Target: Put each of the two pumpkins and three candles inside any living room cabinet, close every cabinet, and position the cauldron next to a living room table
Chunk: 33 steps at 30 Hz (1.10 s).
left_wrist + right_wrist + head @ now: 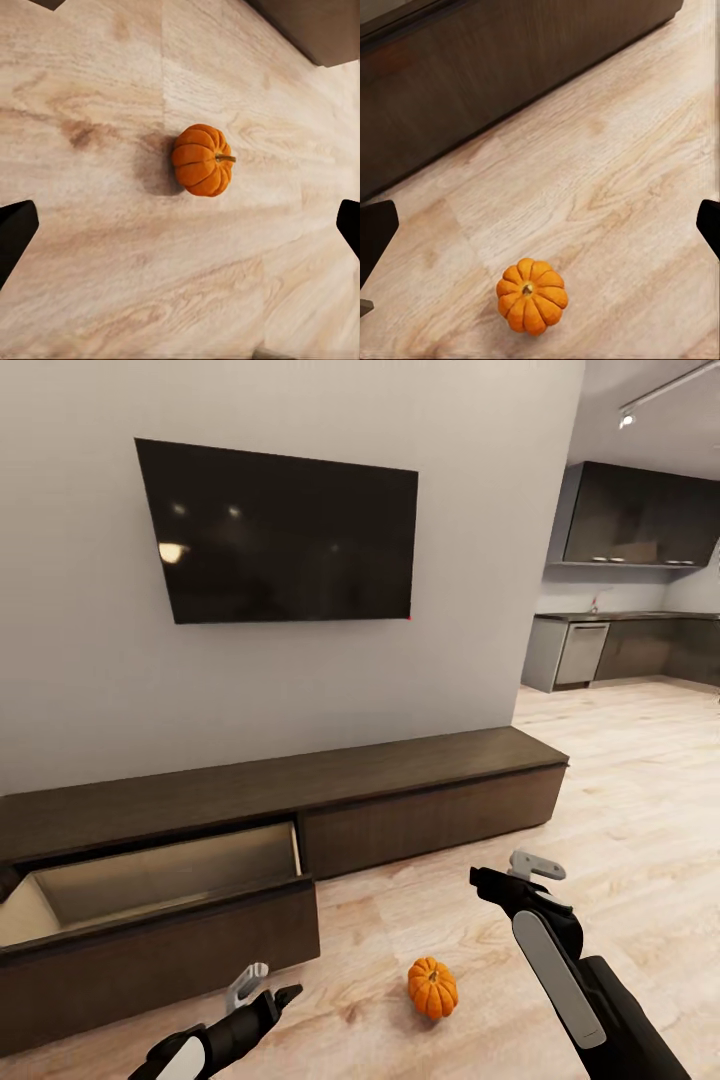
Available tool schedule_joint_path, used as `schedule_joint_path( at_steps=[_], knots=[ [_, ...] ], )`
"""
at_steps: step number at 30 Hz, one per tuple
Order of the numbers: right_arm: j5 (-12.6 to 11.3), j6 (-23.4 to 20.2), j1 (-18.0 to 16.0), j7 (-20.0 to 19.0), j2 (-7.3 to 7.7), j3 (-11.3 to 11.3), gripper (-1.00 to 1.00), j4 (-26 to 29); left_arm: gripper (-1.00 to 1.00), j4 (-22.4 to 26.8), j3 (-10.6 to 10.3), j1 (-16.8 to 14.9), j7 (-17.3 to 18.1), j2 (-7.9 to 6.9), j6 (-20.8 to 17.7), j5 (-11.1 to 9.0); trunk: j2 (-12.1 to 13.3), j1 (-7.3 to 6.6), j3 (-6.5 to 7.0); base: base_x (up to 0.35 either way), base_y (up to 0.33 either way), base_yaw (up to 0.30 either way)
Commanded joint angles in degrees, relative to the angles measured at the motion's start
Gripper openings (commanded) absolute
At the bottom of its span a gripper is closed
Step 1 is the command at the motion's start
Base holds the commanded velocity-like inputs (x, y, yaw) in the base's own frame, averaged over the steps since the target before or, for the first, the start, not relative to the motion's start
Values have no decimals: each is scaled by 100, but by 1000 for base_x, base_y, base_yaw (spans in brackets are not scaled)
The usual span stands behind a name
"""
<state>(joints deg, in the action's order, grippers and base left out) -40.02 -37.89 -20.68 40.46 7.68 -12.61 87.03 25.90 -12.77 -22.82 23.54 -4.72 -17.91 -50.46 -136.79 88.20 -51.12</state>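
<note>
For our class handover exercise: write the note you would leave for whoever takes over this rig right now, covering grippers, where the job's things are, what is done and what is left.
Left gripper: open, empty, low over the floor.
Right gripper: open, empty, above the floor to the pumpkin's right.
Pumpkin: upright on the wood floor between the two grippers, in front of the cabinet, touching neither.
Cabinet: left drawer pulled open; what shows of its inside looks empty. Right front shut.
Done: a drawer is open and ready.
Left: grasp this pumpkin, put it in the drawer, find the second pumpkin, the candles and the cauldron, then shut the drawer.
</note>
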Motion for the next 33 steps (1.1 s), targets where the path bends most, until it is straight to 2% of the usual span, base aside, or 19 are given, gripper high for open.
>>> schedule_joint_path(
  at_steps=[1,33],
  knots=[
    [-50,-8,-6,59,6,-13,100,6,100,3,-23,-3,1,-4,-25,-52,-3,-5,-6,-287,0,0],
    [-120,-9,-6,57,6,-13,100,2,100,3,-23,-3,1,-3,-26,-60,-3,-5,-6,-17,0,0]
  ],
)
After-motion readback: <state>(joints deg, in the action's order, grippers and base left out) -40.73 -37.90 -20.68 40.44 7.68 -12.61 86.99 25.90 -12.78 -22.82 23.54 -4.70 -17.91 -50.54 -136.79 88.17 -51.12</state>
